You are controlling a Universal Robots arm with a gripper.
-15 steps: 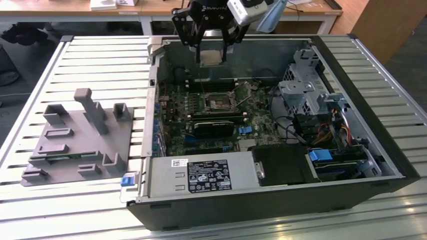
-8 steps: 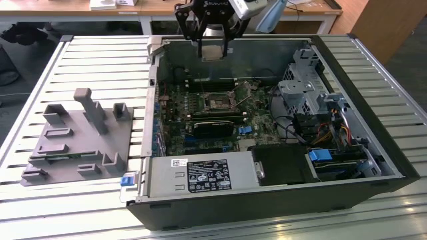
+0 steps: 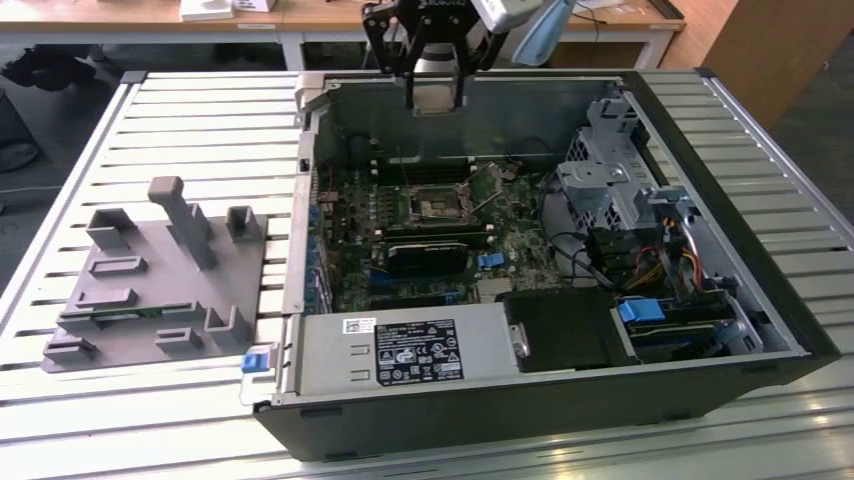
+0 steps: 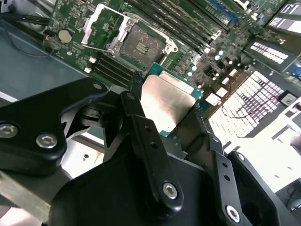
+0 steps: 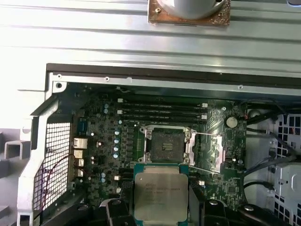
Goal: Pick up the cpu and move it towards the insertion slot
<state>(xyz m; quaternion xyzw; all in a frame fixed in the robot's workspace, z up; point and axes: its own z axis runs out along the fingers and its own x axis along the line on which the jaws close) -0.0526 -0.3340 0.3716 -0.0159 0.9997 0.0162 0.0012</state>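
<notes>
Between the end effector's [image 4: 167,110] fingers, the cpu [image 4: 167,102] — clamped, above the insertion slot [image 5: 168,143].

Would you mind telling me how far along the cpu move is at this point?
Pickup looks done: the pincer is shut on the cpu, held in the air above the open computer case. In hand is the carry: in both wrist views the chip hangs well above the insertion slot. Left: closing that gap; the socket sits open and empty.
</notes>
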